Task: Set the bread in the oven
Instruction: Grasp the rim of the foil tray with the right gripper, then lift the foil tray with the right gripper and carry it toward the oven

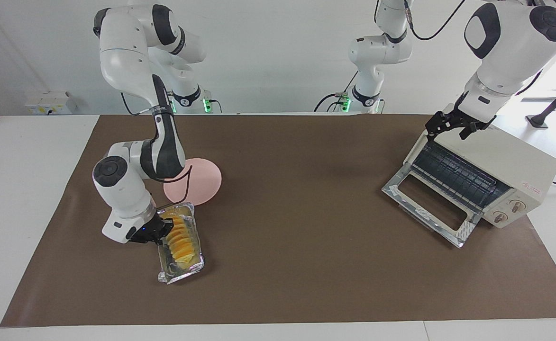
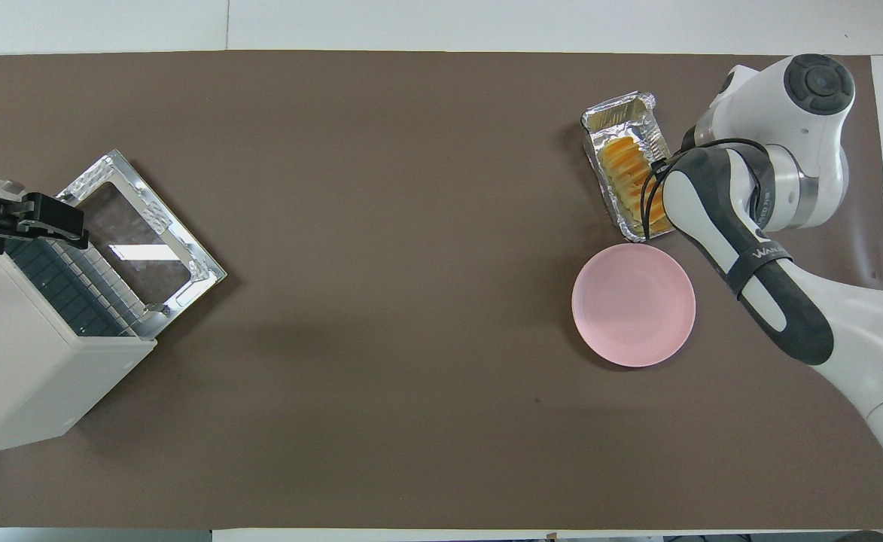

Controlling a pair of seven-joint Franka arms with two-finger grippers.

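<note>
From the facing view: my right gripper point(image 1: 160, 232) sits low at the lower left of the frame, down at the bread point(image 1: 181, 239), which lies in the foil tray point(image 1: 183, 272) on the brown mat point(image 1: 296, 265); my fingers are at the tray's rim, but I cannot tell whether they have closed on it or only stand beside it. The pink plate point(image 1: 206, 182) lies just above the tray in the frame. At the right of the frame the oven point(image 1: 519, 166) has its glass door point(image 1: 429, 203) dropped flat and the rack point(image 1: 458, 177) bare; my left gripper point(image 1: 453, 124) hangs over the oven's top front corner, fingers spread, holding nothing.

From the overhead view: the bread point(image 2: 625, 169) shows in the tray point(image 2: 614, 117) at the upper right of the frame, partly under my right arm, so the gripper itself is hidden; the plate point(image 2: 633, 305) lies just below it in the frame. The oven point(image 2: 27, 361) fills the lower left, door point(image 2: 144, 229) open, my left gripper point(image 2: 42, 218) over its edge.

As I judge it, the door is done; the loaf is not yet lifted; lifting it, carrying it along the table and setting it on the rack all remain.
</note>
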